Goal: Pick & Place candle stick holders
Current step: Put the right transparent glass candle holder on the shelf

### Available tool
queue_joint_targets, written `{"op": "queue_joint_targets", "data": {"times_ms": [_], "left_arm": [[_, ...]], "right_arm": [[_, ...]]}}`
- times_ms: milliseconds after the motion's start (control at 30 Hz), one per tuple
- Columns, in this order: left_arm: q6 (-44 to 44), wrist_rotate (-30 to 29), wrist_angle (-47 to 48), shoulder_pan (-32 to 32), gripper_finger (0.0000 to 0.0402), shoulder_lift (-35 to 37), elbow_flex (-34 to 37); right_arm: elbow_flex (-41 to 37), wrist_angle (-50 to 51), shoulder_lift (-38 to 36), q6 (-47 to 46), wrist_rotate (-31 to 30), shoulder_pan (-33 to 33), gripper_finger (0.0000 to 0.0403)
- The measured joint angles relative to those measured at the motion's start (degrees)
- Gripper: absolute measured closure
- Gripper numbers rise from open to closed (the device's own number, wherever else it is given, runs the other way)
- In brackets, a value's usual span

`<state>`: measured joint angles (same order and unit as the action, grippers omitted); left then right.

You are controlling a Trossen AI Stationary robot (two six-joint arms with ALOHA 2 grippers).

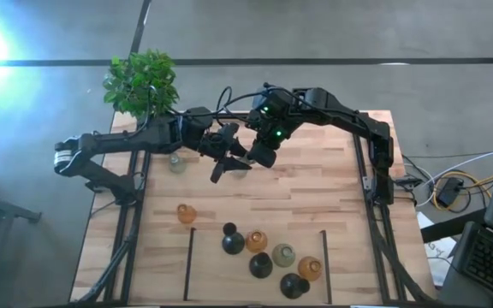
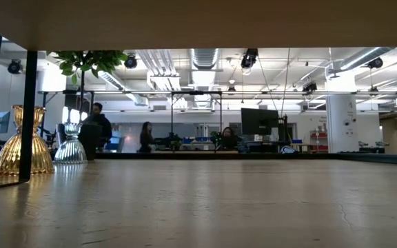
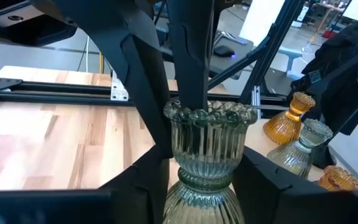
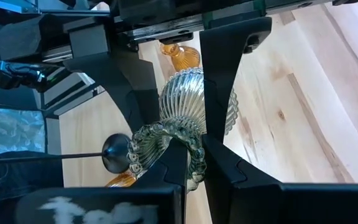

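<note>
A pale green-grey ribbed glass candle stick holder [image 3: 207, 137] is between both grippers above the table's middle [image 1: 240, 167]. My left gripper [image 1: 225, 158] comes from the left and is shut on it. My right gripper [image 1: 255, 161] comes from the right and is shut on its cup. The holder's base is clear of the table. Another pale holder [image 1: 176, 162] and an amber one [image 1: 186, 214] stand alone on their bases. Several black, amber and pale holders [image 1: 268, 261] stand together near the front edge. My left gripper pinches the holder's narrow neck [image 3: 204, 179], just under the cup, between its two fingers. The fingers come level from the table's left, one on each side. The holder stands upright in the hold. My right gripper holds the cup's scalloped rim [image 4: 191, 152], slanting down from above. One finger [image 3: 188, 62] is inside the cup and one outside.
A green plant [image 1: 142, 81] stands at the table's far left corner, close behind the left arm. Two black strips [image 1: 190, 265] [image 1: 325, 265] bound the near area where the grouped holders stand. People show in the room beyond the table [image 2: 147, 136].
</note>
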<state>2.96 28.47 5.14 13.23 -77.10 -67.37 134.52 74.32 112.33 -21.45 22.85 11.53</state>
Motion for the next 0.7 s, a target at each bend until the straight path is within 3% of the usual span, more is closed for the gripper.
{"op": "queue_joint_targets", "data": {"times_ms": [400,700], "left_arm": [[0.1,0.1,-0.2,0.0,0.0258,0.0,0.0],[0.1,0.1,-0.3,0.0,0.0260,0.4,0.0]], "right_arm": [[0.0,0.0,0.0,-0.2,0.1,0.0,0.0381],[0.0,-0.4,-0.2,-0.3,0.6,0.0,0.0284]]}}
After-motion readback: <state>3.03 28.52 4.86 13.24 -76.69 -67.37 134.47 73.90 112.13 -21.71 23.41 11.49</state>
